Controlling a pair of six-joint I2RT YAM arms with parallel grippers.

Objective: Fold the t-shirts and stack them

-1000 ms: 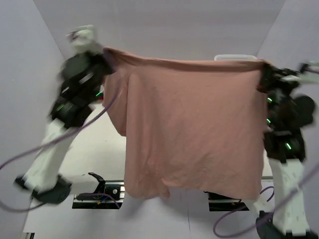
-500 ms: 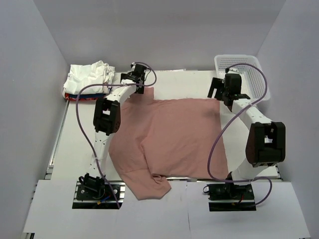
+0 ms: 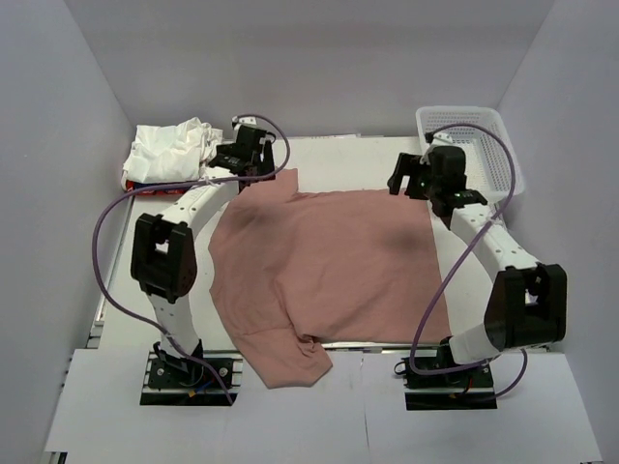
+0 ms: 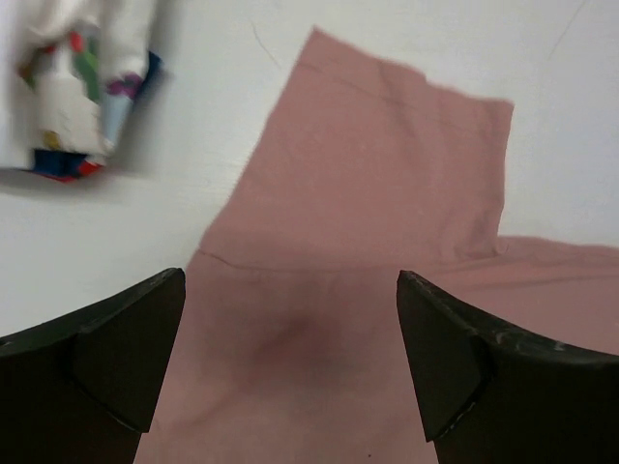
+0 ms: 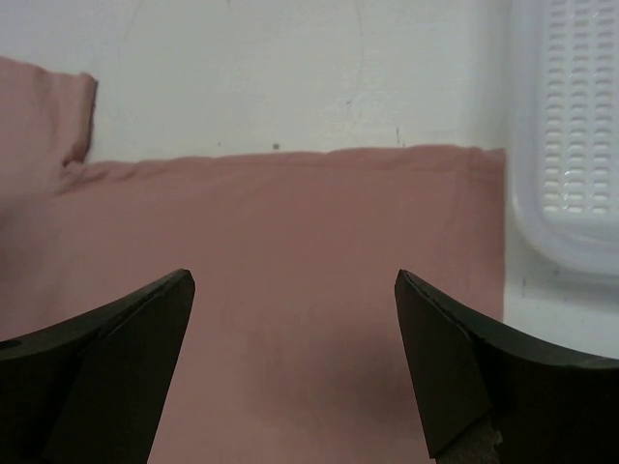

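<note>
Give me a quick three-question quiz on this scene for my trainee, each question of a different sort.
1. True or false: the pink shirt lies spread out on the table.
2. Where is the basket? A: far right corner. B: far left corner. C: on top of the shirt.
3. Fill in: the left hand and the right hand both have their jaws ____.
Key: 1 true; 2 A; 3 open.
</note>
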